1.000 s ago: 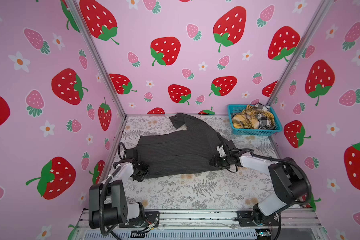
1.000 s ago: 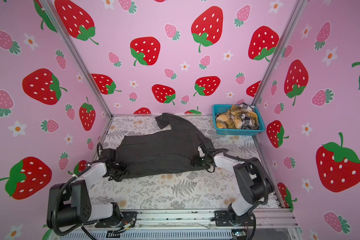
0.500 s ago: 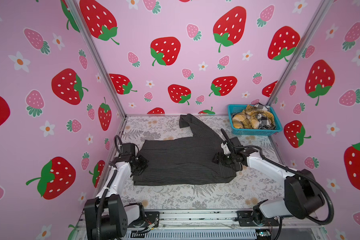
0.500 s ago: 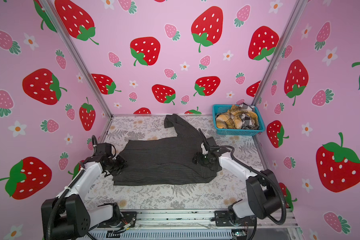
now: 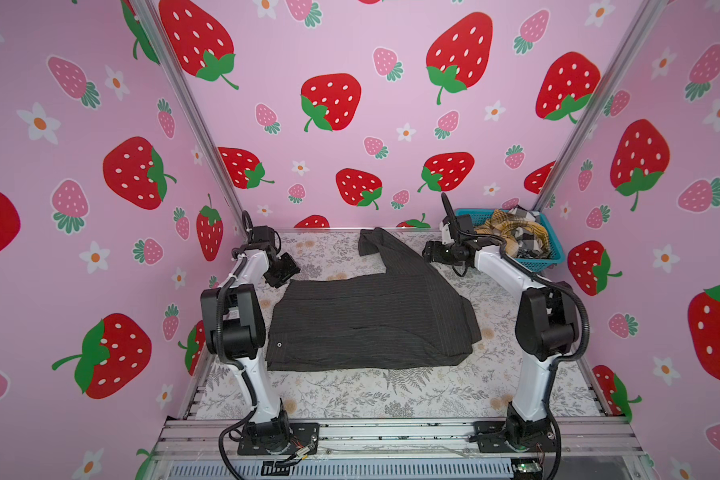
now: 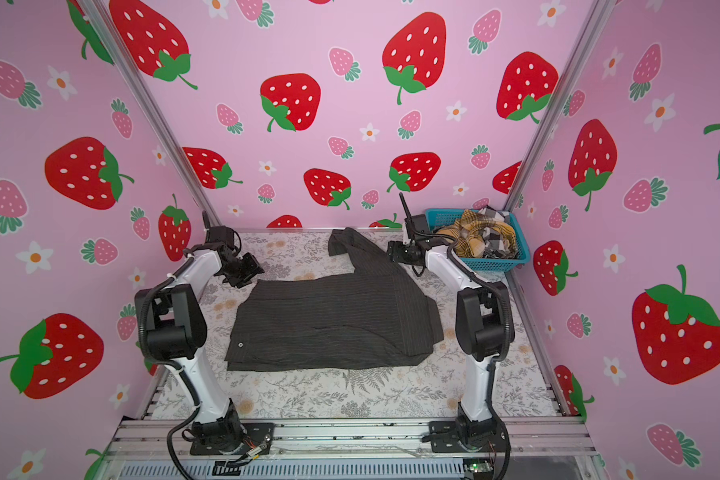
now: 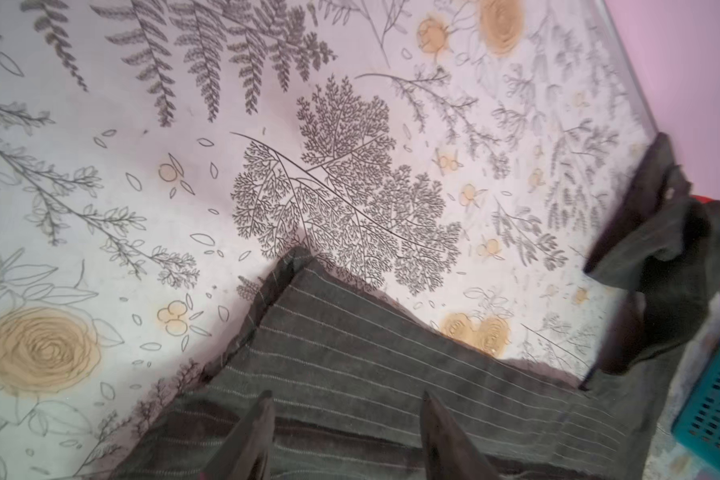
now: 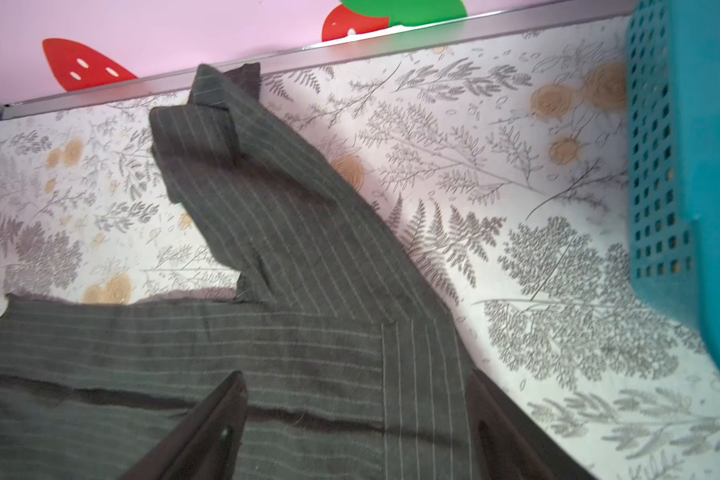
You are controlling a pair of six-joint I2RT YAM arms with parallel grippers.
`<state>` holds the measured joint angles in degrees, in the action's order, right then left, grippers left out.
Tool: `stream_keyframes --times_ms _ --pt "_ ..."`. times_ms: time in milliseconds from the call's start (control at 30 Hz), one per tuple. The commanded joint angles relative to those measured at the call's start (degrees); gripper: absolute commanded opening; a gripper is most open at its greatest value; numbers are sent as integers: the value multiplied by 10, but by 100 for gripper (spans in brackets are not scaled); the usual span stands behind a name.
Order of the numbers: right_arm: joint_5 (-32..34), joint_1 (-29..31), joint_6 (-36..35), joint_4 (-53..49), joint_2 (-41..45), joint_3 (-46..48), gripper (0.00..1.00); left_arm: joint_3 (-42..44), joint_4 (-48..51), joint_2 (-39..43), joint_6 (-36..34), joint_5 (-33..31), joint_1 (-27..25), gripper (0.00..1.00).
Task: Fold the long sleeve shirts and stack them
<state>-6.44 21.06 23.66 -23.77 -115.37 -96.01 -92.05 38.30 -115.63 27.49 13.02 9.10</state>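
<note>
1. The charcoal shirt (image 5: 371, 320) lies half-folded on the floral mat (image 5: 350, 399), near the teal basket (image 5: 553, 259), with one sleeve (image 5: 375, 245) trailing loose.
2. My left gripper (image 7: 346, 397) hangs spread and empty over the shirt corner away from the basket.
3. My right gripper (image 8: 355, 376) hovers wide and empty over the shoulder nearest the basket.
4. It's soft, light cloth that will sag and slide. I'd pinch that sleeve at the cuff and by the shoulder seam.
5. The plaid and check shirts (image 5: 512, 232) sit heaped in the basket.

Matt pinstriped cloth shirt (image 5: 371, 320); smooth teal plastic basket (image 5: 535, 264).
</note>
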Motion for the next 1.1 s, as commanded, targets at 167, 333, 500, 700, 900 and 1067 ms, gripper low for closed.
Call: stream_keyframes --times_ms 167,333,500,700,900,1067 --pt "-14 -22 -33 -38 -57 -45 82 -128 67 -113 -50 -12 4 58" --pt "-14 -23 -24 -14 -39 -4 80 -145 76 -155 -50 -27 2 54" --pt "-10 -23 -42 -36 -78 -31 84 -155 75 -177 -42 -15 0 38" --pt "12 -23 -78 -71 -164 -126 90 -140 67 -168 -45 -11 -5 0" --pt "11 -14 -95 -112 -262 -263 84 -132 58 -143 -44 -7 -4 0" --pt "-4 0 -98 -126 -310 -324 63 -132 51 -123 -46 -5 -2 0"
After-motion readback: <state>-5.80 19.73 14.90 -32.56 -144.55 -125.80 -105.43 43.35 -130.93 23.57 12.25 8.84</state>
